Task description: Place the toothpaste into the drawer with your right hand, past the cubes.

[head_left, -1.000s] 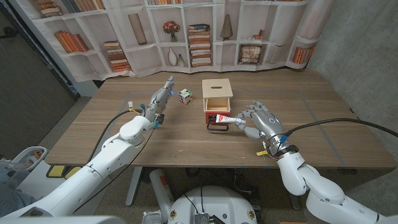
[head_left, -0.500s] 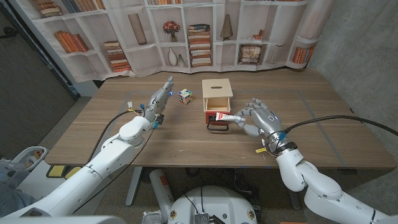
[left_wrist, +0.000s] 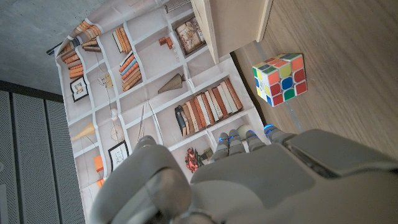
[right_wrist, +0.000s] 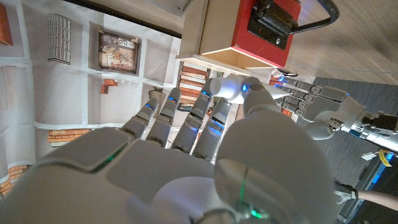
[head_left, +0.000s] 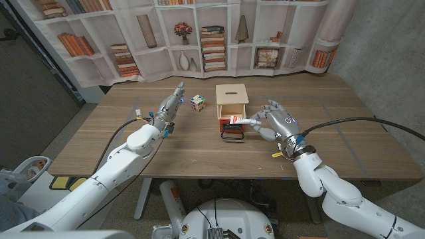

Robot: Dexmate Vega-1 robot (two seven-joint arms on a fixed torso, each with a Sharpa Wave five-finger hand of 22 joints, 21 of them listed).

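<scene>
My right hand [head_left: 279, 123] pinches the toothpaste [head_left: 238, 121] between thumb and fingertips, the other fingers spread above it. The tube is slim, white near my fingers with a red printed body farther out; in the right wrist view its white rounded cap end [right_wrist: 225, 88] sits right at my fingertips. Its long axis runs roughly level, pointing away from my palm toward my left. The far, red end reaches over the open front of the drawer [head_left: 232, 123], a red tray with a black handle loop pulled out from a pale wooden box [head_left: 232, 99]. From the head view I cannot tell whether the tube touches the drawer or hangs just above it.

The box stands just beyond my right fingertips, on the wooden table [head_left: 332, 133]. Past the box, on the side away from my right hand, sits a multicoloured cube [head_left: 197, 102]; the left wrist view shows its squares of white, orange, green, blue and yellow.

My left hand [head_left: 170, 107] is near that cube, a little apart from it, fingers straight and close together, holding nothing. A printed bookshelf backdrop [head_left: 199, 33] hangs behind the table.
</scene>
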